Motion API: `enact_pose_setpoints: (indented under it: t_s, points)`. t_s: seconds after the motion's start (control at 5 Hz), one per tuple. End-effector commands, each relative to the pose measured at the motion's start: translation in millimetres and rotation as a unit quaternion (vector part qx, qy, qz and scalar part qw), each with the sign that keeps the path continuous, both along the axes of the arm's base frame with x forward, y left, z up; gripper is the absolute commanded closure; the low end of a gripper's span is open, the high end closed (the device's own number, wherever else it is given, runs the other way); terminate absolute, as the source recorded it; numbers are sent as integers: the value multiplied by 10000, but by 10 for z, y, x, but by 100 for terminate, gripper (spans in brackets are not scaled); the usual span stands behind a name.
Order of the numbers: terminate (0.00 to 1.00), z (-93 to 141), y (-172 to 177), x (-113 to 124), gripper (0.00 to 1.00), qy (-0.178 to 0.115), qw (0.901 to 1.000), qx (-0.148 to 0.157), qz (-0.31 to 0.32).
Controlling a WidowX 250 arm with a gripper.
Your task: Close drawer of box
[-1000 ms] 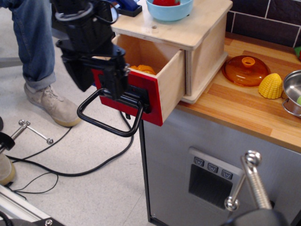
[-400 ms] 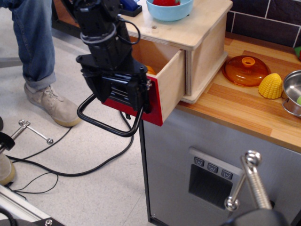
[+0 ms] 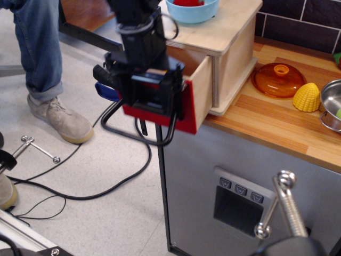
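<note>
Blue bowl (image 3: 193, 12) — red thing inside — tops the box (image 3: 234, 50).

A single view looks down at an angle from in front of the grey cabinet (image 3: 240, 176), off toward its corner, facing the wooden counter (image 3: 277, 125) and the tiled wall behind. It stands at middling range: the box (image 3: 229, 37) is cut by the top edge, floor cables (image 3: 80, 194) fill the lower left, and a blurred metal fitting (image 3: 285, 210) sits close to the lens
</note>
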State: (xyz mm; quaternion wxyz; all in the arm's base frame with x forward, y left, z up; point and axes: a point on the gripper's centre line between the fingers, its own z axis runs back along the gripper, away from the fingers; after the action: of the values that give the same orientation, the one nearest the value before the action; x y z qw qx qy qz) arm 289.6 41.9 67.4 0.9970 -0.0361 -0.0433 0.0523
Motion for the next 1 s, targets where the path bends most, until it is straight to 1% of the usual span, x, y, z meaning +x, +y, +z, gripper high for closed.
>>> enact_pose_setpoints:
  t_s: [0.0,0.2,0.4,0.6,0.8]
  points:
    - [0,244,116,273,0,-472,9984,319,12]
    - [0,345,218,368,0,-556,9977,395,-48]
    - [0,349,275,487,0,-628,9970,457,-38]
    - [0,368,316,701,0,-694,9962,531,-35]
    - [0,341,370,890,0,-681,9956,643,27]
